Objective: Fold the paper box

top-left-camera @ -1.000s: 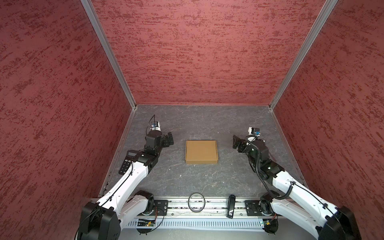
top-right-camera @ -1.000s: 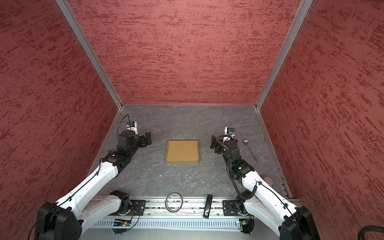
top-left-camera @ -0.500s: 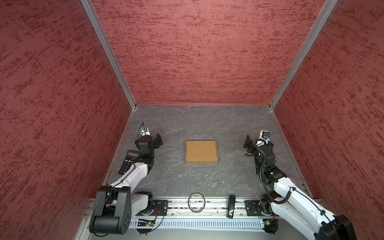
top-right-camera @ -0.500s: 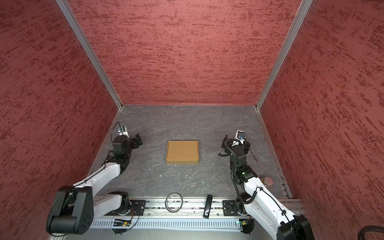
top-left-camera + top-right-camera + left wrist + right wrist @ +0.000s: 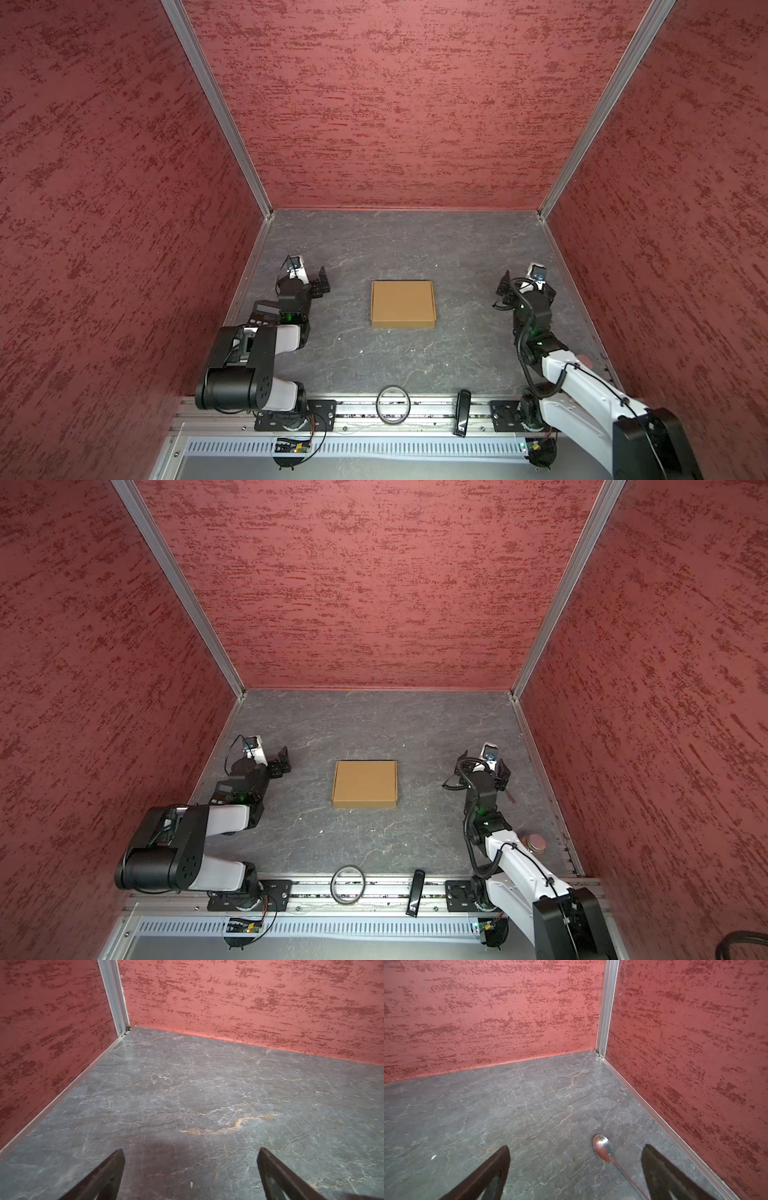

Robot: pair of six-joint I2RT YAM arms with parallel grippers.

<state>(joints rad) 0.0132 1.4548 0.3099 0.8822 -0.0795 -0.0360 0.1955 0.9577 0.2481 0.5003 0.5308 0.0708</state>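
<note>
- Both top views: grey veined surface (image 5: 415,249), red textured walls (image 5: 395,104) on three sides.
- Closed paper box (image 5: 403,304) lies flat at frame centre.
- Wrist views: left fingers (image 5: 110,1165) and right fingers (image 5: 496,1165) spread wide, empty.

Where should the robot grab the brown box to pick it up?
Probably its near edge, the one facing the robot. The box lies flat and shut and looks too wide to pinch across, so a pincer would come in low from the front and nip that thin edge. The left pincer and right pincer are both open, holding nothing.
</note>
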